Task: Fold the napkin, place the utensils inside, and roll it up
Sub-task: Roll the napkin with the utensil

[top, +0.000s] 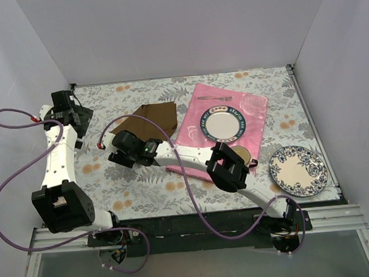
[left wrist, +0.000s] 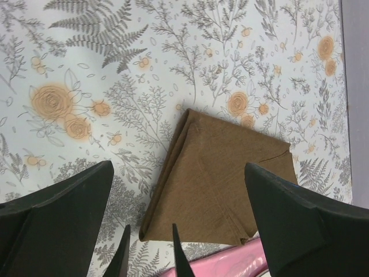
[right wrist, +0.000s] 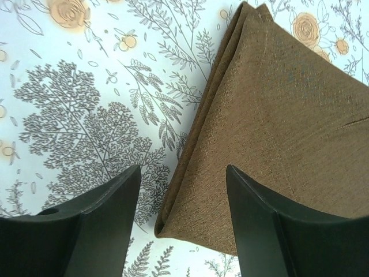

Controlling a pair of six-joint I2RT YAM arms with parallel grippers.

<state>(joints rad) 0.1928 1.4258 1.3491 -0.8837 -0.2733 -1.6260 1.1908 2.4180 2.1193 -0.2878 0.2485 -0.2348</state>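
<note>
Napkin (top: pixel 153 118) lies folded on the floral tablecloth (top: pixel 143 186), left of the pink mat (top: pixel 255 108) and just beside its near-left edge. The left wrist view shows a strip of pink just past one napkin edge. Fold is roughly triangular, with layered edges stacked along one side. Cloth is plain dark brown and lies flat.

Fork (top: pixel 214 98) rests on the pink mat near its far edge, beyond the dark-rimmed plate (top: pixel 221 124), well apart from the napkin. A second, blue-flowered plate (top: pixel 297 170) sits on the tablecloth to the right of the mat.

Left gripper (top: pixel 80 119) is at the far left of the table, jaws spread wide and holding nothing. From its wrist the napkin (left wrist: pixel 219 179) shows between the two dark fingers (left wrist: pixel 57 225).

Right gripper (top: pixel 117 149) reaches across to the napkin's near-left side, jaws parted and empty. In its wrist view a corner of the napkin (right wrist: pixel 277 133) lies between the fingers (right wrist: pixel 98 231). Whether the tips touch the cloth cannot be told
</note>
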